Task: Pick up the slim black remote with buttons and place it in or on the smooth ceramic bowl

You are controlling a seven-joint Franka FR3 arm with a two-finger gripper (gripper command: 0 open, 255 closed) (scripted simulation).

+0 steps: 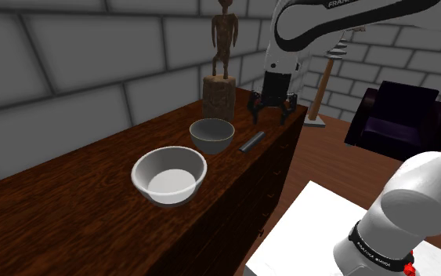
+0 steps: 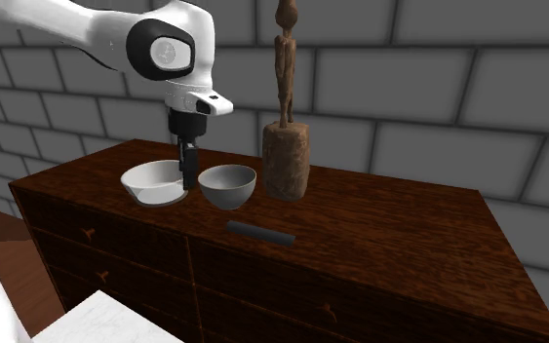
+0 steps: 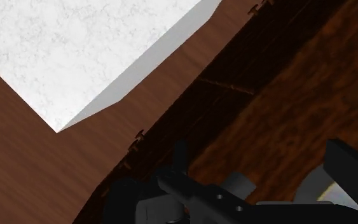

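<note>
From where I stand, the slim black remote [image 1: 252, 142] lies flat on the dark wooden dresser [image 1: 70, 188]. It is close to the front edge, with its long axis running roughly along that edge. The gripper [image 1: 273, 110] hangs in the air above the front of the dresser, clear of everything. Its fingers [image 3: 349, 168] stand well apart with nothing between them. The remote is below the hand and off to one side. In the second exterior view it lies down and to the right of the gripper, though I can't fix how far along the edge the gap runs. I'd judge the hand has to shift over the remote, come down, and set its fingers across the narrow width, square to that long axis. Just beside the remote, further in from the edge, sits a grey bowl [image 1: 212, 133]. A larger white bowl [image 1: 169, 174] with a lipped rim sits next along, and both are empty. Which of the two the task means I can't settle, but the grey one is nearer. A carved wooden figure [image 1: 223, 47] on a block stands behind the grey bowl.
</note>
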